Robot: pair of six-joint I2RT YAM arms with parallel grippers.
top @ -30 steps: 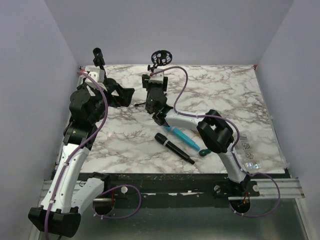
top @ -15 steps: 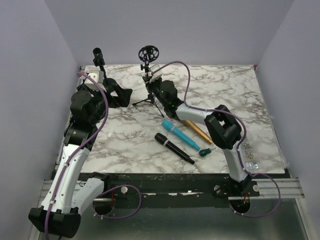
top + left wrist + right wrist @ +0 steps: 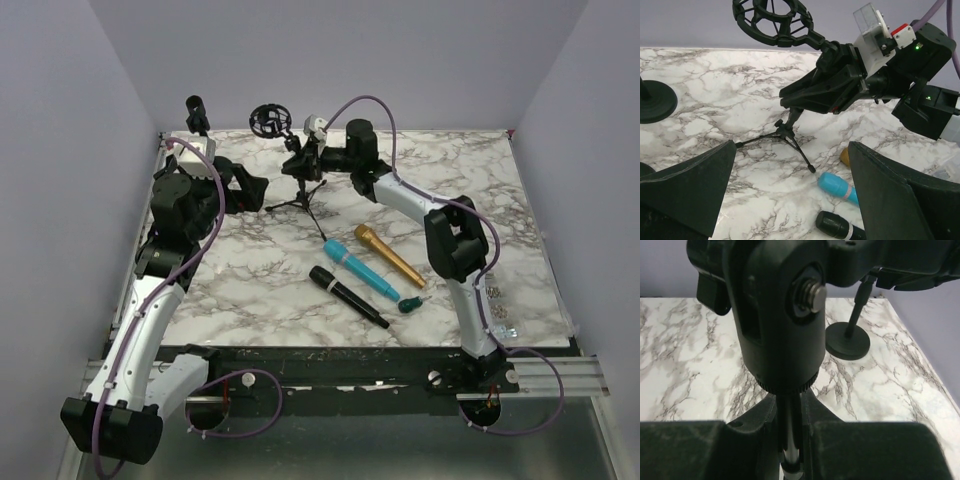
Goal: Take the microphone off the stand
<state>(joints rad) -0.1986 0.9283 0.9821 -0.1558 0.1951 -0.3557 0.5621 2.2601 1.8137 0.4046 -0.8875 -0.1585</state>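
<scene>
Black plastic fingers of the right gripper are clamped on the thin stem of the small black tripod stand, just under its swivel joint. The left gripper hangs just beside it, jaws spread wide with nothing between them. That stand's round black shock-mount ring is empty. Nearer the bases, on the white marble table, lie three handheld microphones side by side: the black microphone, the teal microphone and the gold microphone. One small green piece lies by the teal one's tail. A second, round-based stand sits at the far left corner, topped by a short dark cylinder; whether that is a microphone I cannot tell. Any of these should handle as a stiff, smooth, head-heavy bar, best pinched mid-barrel, while the light tripod looks easily tipped and wants bracing.
</scene>
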